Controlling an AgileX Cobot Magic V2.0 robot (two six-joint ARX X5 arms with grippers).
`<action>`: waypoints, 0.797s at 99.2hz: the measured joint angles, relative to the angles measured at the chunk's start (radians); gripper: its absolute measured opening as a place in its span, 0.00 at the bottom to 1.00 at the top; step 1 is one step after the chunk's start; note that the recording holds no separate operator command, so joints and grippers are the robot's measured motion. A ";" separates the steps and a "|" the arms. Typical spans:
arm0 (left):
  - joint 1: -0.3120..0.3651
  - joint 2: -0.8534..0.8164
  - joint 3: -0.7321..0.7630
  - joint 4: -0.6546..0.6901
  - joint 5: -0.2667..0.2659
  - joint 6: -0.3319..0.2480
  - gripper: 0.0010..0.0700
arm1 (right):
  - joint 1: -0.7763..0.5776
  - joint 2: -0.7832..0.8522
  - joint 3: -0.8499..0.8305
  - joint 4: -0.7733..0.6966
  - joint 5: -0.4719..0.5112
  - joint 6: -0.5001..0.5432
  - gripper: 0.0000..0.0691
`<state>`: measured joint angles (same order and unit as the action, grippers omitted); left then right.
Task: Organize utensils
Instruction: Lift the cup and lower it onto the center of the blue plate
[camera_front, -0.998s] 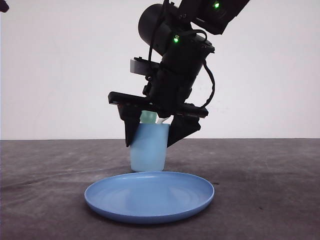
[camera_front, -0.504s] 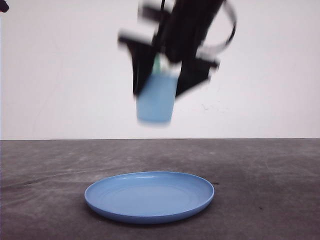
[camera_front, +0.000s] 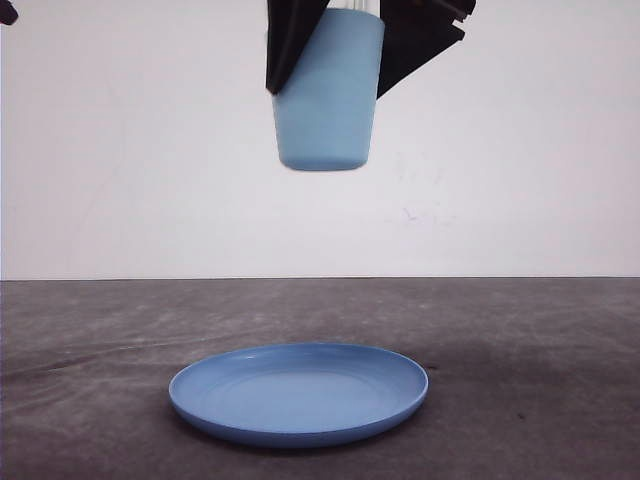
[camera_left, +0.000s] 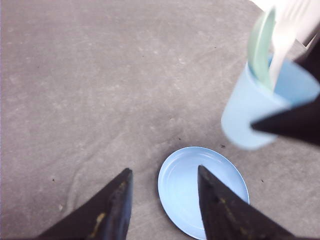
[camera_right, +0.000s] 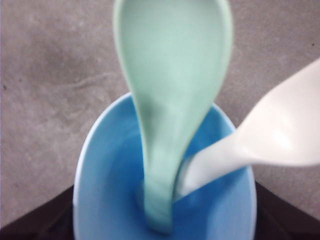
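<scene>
Since a second ago the cup (camera_front: 328, 95) has risen off the table to the frame's top, pinched by the right gripper (camera_front: 330, 60). The spoon (camera_right: 172, 95) and fork (camera_right: 260, 142) inside look light, stiff and loose; handles offer the best hold. The left gripper (camera_left: 162, 205) is wide, empty.

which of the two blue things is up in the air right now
The light blue cup: the right tool holds it high above the table, with the mint-green spoon and white fork standing inside. The blue plate lies flat on the table.

Even, soft light leaves a faint shadow under the plate (camera_front: 298, 392), while the spoon (camera_right: 172, 95) and fork (camera_right: 260, 142) look blurred up close.
</scene>
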<state>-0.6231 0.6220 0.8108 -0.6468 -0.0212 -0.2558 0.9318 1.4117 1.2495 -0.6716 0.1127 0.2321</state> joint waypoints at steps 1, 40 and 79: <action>0.000 0.000 0.000 0.000 0.000 0.000 0.33 | 0.004 0.000 -0.005 0.003 0.002 0.000 0.61; 0.000 0.000 0.000 0.000 0.000 0.000 0.33 | 0.083 0.000 -0.351 0.338 0.047 0.095 0.61; 0.000 0.000 0.000 0.000 0.000 0.000 0.33 | 0.083 0.066 -0.463 0.556 0.093 0.159 0.61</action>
<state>-0.6231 0.6220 0.8108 -0.6472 -0.0212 -0.2558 1.0145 1.4773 0.7868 -0.1158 0.2058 0.3908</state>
